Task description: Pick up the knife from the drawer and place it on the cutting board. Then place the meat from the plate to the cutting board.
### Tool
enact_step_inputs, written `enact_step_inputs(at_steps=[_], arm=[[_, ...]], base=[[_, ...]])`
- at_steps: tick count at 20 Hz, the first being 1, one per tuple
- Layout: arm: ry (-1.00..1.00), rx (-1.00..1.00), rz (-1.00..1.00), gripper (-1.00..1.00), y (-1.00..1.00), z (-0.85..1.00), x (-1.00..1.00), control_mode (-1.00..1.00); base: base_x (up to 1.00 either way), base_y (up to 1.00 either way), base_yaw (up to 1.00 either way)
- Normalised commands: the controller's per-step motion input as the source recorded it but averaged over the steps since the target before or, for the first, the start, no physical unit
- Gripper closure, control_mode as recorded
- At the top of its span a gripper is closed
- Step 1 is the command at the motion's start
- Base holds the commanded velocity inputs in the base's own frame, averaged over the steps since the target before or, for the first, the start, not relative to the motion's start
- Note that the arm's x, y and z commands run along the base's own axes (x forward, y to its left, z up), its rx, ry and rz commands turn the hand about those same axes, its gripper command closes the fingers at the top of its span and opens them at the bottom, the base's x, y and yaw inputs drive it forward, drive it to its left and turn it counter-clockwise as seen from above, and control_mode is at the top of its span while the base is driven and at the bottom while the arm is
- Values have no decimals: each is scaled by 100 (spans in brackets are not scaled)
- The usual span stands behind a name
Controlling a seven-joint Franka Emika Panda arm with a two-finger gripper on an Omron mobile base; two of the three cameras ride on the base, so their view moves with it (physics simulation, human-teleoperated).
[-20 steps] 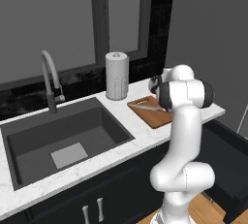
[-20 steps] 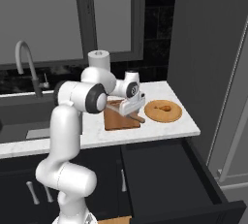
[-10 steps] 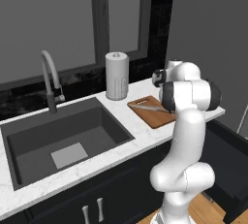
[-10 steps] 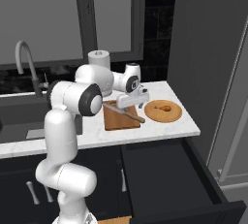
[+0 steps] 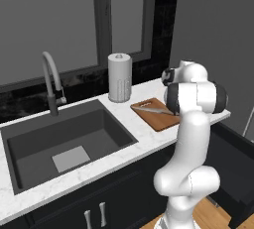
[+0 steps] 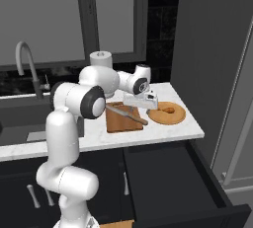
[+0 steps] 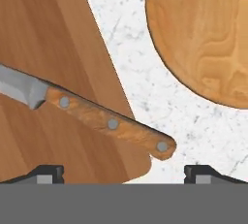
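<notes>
With the knife [image 7: 97, 116] lying on the cutting board [image 7: 58, 48], its handle end overhanging at 4 o'clock, the gripper [image 7: 121, 172], jaws spread and empty, should lift clear, then approach the meat [image 6: 168, 107] on the plate [image 7: 203, 48] at 1 o'clock squarely.

No legible text, label, brand, number or sign appears on any surface. The knife [image 7: 92, 114] handle carries three plain rivets without markings. The cutting board [image 7: 58, 63] and plate [image 7: 203, 48] show bare wood grain.
</notes>
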Motion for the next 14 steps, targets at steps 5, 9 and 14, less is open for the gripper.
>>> enact_step_inputs(at_steps=[5,9,14], arm=[[0,0,-77,-100,-6,3,8,-100],[0,0,-67,-100,-18,1,22,-100],[3,0,-51,-100,-35,3,28,-100]], base=[[0,0,0],[0,0,0],[0,0,0]])
